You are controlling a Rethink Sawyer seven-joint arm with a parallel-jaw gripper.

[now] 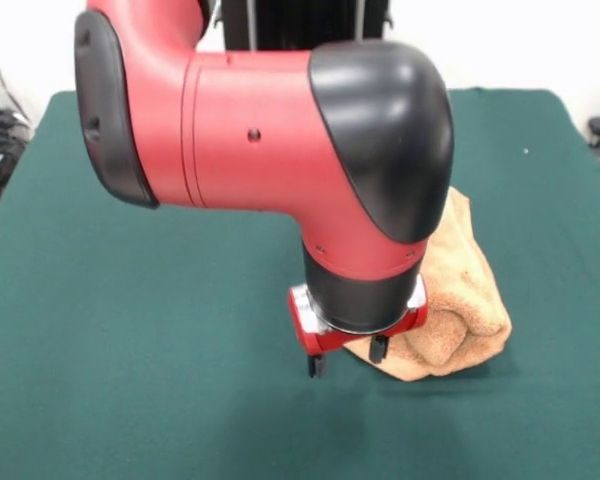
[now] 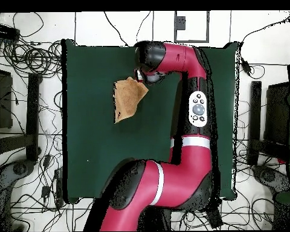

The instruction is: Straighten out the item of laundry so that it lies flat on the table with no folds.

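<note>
Dark green felt covers the surface (image 1: 130,330), where the beige terry towel (image 1: 460,310) lies bunched and folded near one edge, the gripper (image 1: 345,358) hanging released just beside its corner, so grasping seems next: close on that corner, then pull outward.

I can't read any words, numbers or signs here. The big red and black robot arm (image 1: 280,150) has no name or label on it that I can make out. The grey oval button panel (image 2: 198,109) on the arm shows round buttons, but nothing to read on them. The dark green felt table (image 1: 130,350) and the fluffy tan towel (image 1: 460,320) have no writing
</note>
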